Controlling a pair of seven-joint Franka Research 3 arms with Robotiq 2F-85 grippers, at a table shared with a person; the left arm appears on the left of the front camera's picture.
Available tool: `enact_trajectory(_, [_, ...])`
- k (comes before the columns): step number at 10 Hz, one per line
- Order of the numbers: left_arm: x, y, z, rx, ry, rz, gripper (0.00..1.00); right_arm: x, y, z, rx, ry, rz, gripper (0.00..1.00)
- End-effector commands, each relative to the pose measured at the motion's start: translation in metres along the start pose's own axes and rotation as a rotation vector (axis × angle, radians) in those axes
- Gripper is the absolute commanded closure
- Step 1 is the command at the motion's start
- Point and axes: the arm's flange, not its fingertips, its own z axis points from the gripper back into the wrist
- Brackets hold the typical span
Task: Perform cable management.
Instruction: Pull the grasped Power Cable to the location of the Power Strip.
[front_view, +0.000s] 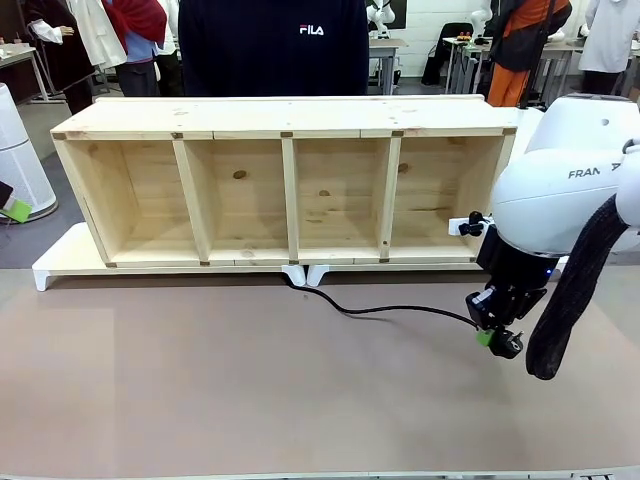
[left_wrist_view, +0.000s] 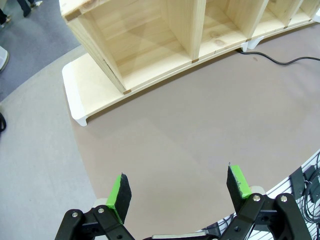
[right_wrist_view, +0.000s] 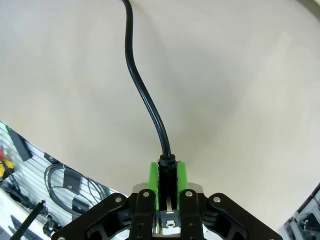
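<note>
In the front view, the cable (front_view: 400, 311) runs from the foot of the wooden shelf (front_view: 280, 120) near its middle, across the brown table (front_view: 200, 390), and up into the right gripper (front_view: 497, 335). The gripper hovers just above the table at the robot's right, with the black plug (front_view: 510, 345) held between its green pads. The cord looks fairly thick and springy; it arches in a smooth curve, so it will likely hold a shape rather than trail and drag behind whatever end is moved. The plug's rigid body seems the surest place to take hold, since the smooth cord itself could slide between the pads. In the left wrist view, the left gripper (left_wrist_view: 177, 187) stands with its jaws wide apart and nothing between them, well apart from the stretch of cable near the shelf's foot. In the right wrist view, the right gripper's jaws are clamped on the plug's body, near where the cord leaves it. From there the cable leads straight away from the fingers over the bare table, bending gently.
</note>
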Motion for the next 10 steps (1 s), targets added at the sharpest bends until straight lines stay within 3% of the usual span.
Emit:
enact_trajectory(1, [-0.0019, -0.0001, 0.0006, -0.004, 0.007, 0.011, 0.0, 0.0072, 0.0017, -0.0048, 0.023, -0.031, 0.006, 0.83])
enact_trajectory(10, [-0.0019, -0.0001, 0.0006, -0.004, 0.007, 0.011, 0.0, 0.0072, 0.0017, -0.0048, 0.023, -0.031, 0.006, 0.83])
